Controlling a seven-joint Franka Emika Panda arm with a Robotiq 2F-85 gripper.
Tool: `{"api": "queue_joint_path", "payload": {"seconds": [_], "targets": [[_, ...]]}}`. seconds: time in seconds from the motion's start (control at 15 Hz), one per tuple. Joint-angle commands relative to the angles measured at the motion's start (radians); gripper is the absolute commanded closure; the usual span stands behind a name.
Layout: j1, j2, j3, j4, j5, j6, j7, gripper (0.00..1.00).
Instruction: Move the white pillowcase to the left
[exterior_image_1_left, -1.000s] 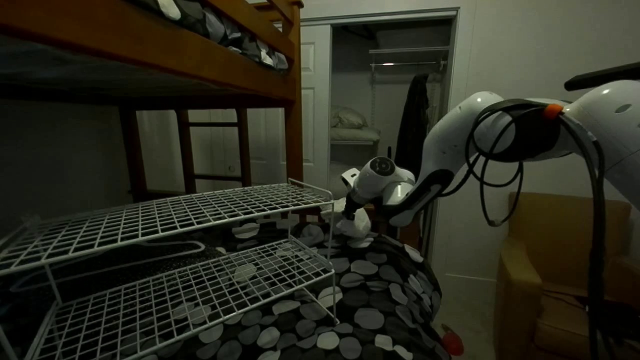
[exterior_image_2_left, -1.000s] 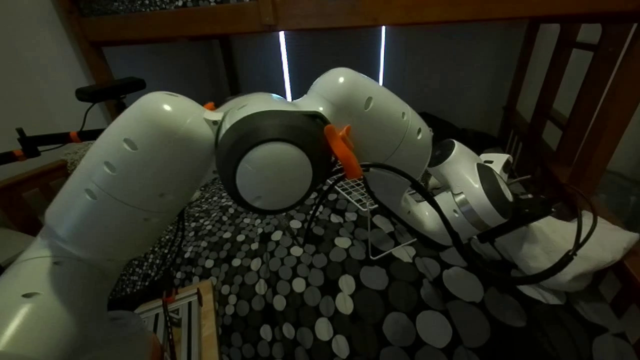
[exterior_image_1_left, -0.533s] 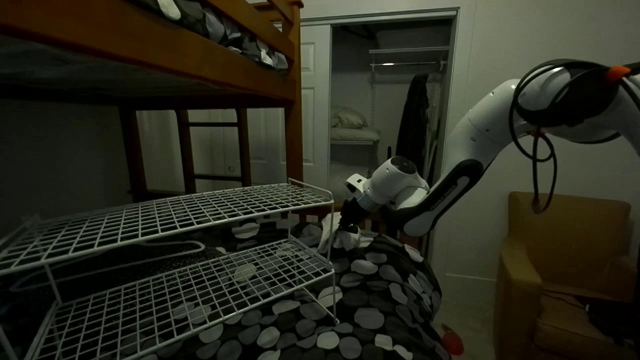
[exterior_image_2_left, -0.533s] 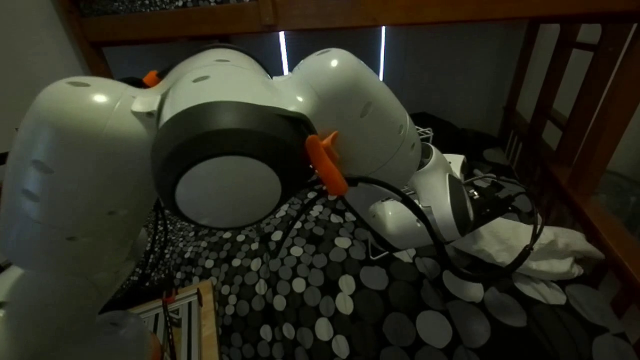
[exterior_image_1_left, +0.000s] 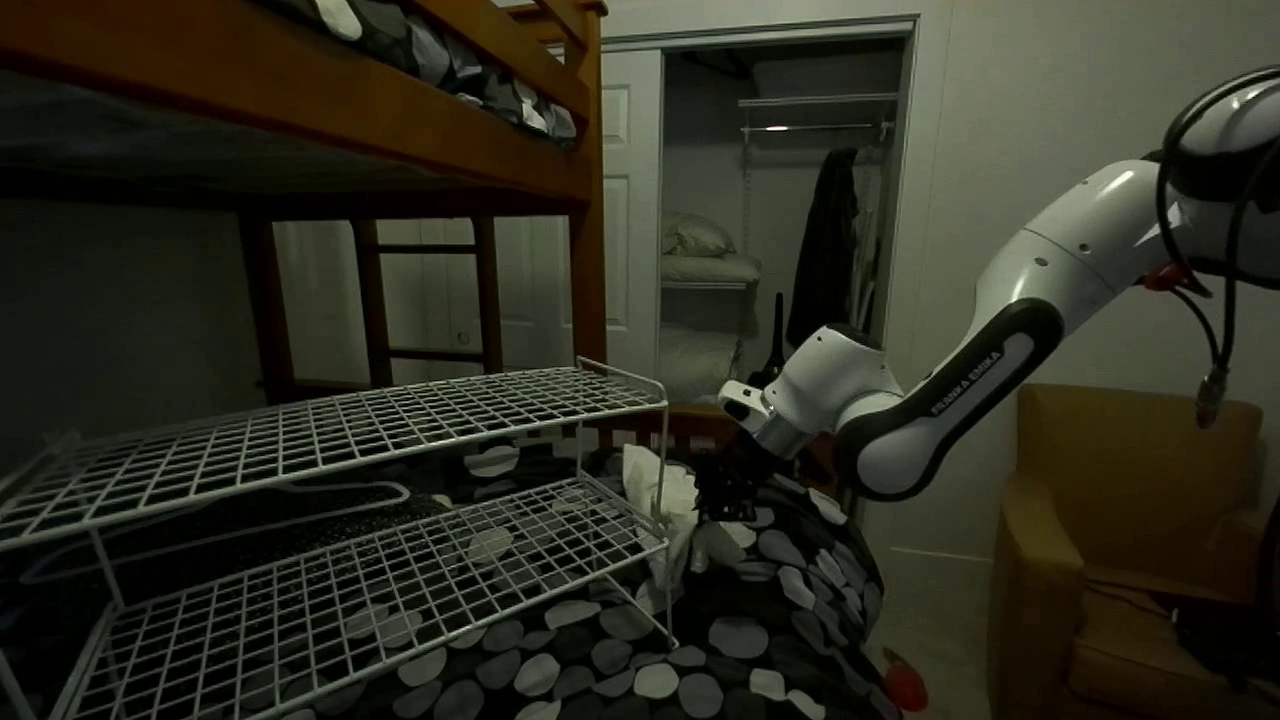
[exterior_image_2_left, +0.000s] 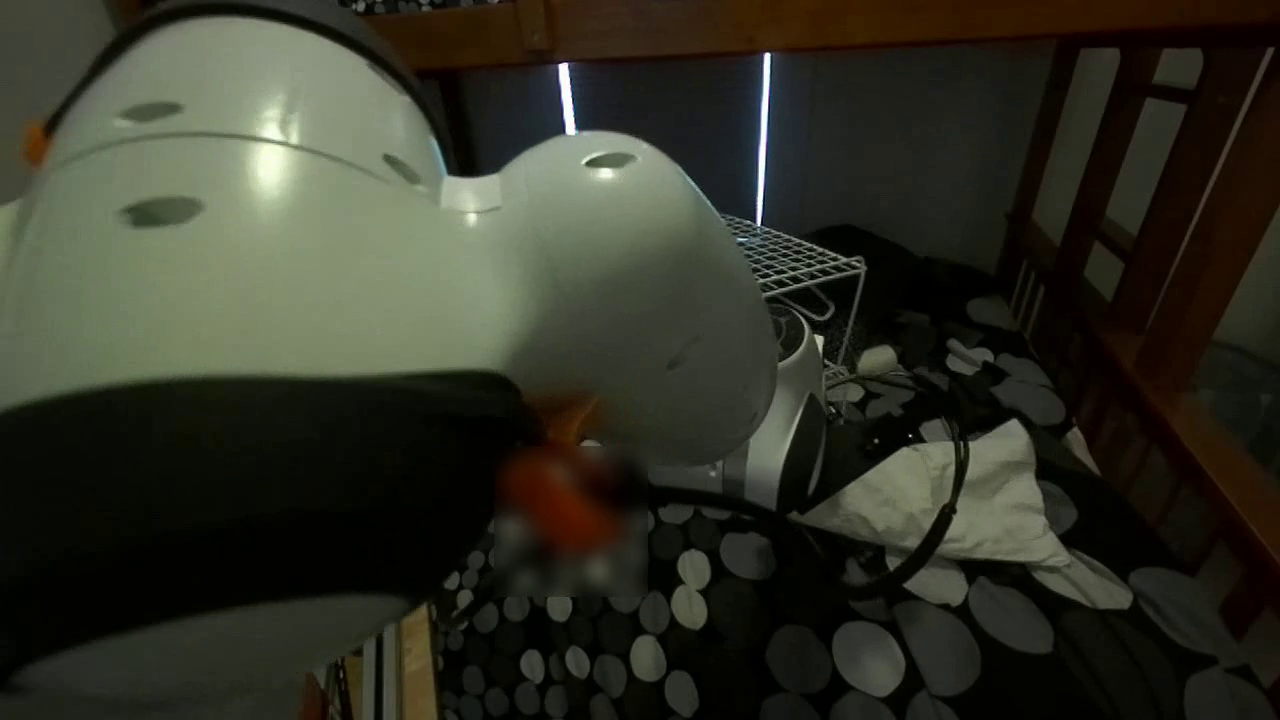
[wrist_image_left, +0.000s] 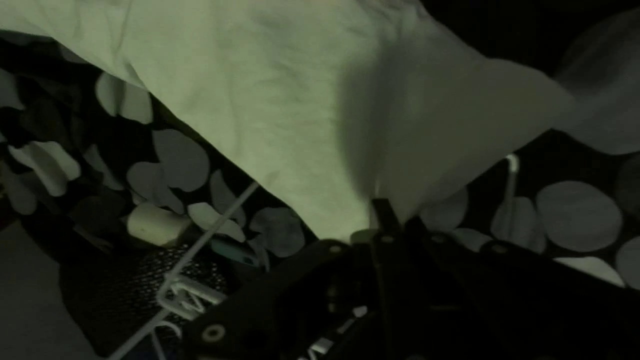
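The white pillowcase (wrist_image_left: 280, 100) spreads, creased, above and across the dotted black bedspread (exterior_image_1_left: 735, 640), gathered to a point in the gripper (wrist_image_left: 400, 220); how much of it rests there cannot be told. In the wrist view the dark fingers (wrist_image_left: 386, 217) stand narrow, pinching that point, and the pillowcase fans away from their tips. In an exterior view a black cable (exterior_image_2_left: 948, 511) on the Panda arm (exterior_image_1_left: 1000, 365) crosses in front of it. Near the pillowcase stands a two-tier white wire rack (exterior_image_1_left: 400, 462), one upright of which passes before it in an exterior view. The arm reaches in over the bedspread, tilted down at the wrist. Around all this rises a wooden bunk bed (exterior_image_1_left: 588, 260) with its ladder (exterior_image_1_left: 485, 300). Beyond it, an open closet (exterior_image_1_left: 700, 165) holds pillows (exterior_image_1_left: 700, 240) on a shelf and a dark hanging garment (exterior_image_1_left: 828, 250). A yellow-brown armchair (exterior_image_1_left: 1120, 440) stands well apart, and a red object (exterior_image_1_left: 905, 688), too unclear to identify, lies on the floor.
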Motion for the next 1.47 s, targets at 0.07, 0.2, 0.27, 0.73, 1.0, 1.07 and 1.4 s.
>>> {"api": "queue_joint_path", "payload": {"seconds": [0.07,0.2,0.27,0.73,1.0,1.07,1.4], "targets": [[-0.228,0.066,0.249,-0.009,0.155,-0.253,-0.211,0.57],[-0.207,-0.030,0.223,0.015,0.260,-0.240,-0.227,0.41],[-0.196,-0.076,0.204,0.033,0.283,-0.233,-0.193,0.34],[-0.121,-0.270,0.142,0.209,0.710,-0.615,-0.292,0.00],[0.000,-0.353,0.033,0.347,0.948,-0.928,-0.290,0.00],[0.058,-0.373,-0.024,0.393,0.983,-1.003,-0.253,0.00],[0.372,-0.458,-0.339,0.498,1.104,-1.129,-0.018,0.00]]}}
